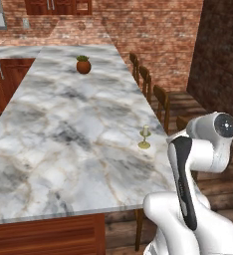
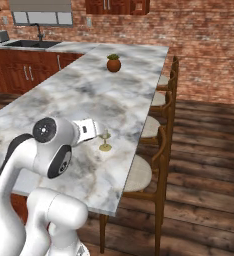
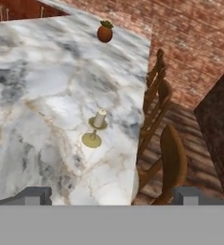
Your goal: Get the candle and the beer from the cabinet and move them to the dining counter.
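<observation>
The candle (image 1: 145, 137) (image 3: 95, 127), cream-white on a small brass stick with a saucer base, stands upright on the dining counter (image 1: 63, 124) (image 3: 37, 95) near its right edge. My gripper (image 3: 113, 196) is open and holds nothing; it hangs back from the candle and a little above it, and the candle sits between and beyond the fingertips in the hand view. In the right base view my hand partly covers the candle (image 2: 105, 144). The cabinet (image 1: 54, 6) (image 2: 114, 6) hangs on the far brick wall. The beer is out of view.
A round brown plant pot (image 1: 83, 65) (image 2: 113, 63) (image 3: 104, 32) stands at the counter's far end. Wooden chairs (image 1: 161, 99) (image 2: 159, 150) (image 3: 173, 158) line its right side. A sink (image 2: 31, 44) and a toaster (image 2: 0, 36) sit on the back worktop.
</observation>
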Robot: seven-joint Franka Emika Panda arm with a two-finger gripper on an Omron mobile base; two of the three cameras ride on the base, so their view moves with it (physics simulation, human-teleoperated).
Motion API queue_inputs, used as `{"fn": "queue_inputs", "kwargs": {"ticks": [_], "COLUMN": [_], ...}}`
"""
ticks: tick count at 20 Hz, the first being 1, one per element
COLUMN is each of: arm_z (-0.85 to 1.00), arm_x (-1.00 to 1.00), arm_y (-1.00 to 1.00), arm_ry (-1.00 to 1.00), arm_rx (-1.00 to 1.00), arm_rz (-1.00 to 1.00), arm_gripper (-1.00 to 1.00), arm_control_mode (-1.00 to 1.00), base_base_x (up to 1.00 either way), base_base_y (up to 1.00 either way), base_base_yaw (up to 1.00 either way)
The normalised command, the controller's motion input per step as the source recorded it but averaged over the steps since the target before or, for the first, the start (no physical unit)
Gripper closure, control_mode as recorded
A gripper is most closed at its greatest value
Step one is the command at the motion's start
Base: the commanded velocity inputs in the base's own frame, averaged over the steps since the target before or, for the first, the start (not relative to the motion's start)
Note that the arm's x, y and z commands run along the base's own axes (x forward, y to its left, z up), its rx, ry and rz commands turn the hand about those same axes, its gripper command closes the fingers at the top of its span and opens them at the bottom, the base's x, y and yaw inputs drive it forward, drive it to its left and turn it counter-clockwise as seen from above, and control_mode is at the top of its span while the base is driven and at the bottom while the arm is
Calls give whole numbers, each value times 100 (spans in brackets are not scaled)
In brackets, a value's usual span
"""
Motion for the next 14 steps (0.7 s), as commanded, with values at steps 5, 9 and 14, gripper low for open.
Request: {"fn": "queue_inputs", "kwargs": {"ticks": [5, 9, 14], "arm_z": [34, 23, -2], "arm_x": [-54, -48, -53], "arm_y": [5, 9, 20], "arm_ry": [1, 1, -4], "arm_rx": [5, 5, 4], "arm_rz": [-7, -6, -7], "arm_gripper": [-100, -100, -100], "arm_control_mode": [-100, -100, -100], "base_base_x": [0, 0, 0], "base_base_y": [0, 0, 0], "base_base_yaw": [0, 0, 0]}}
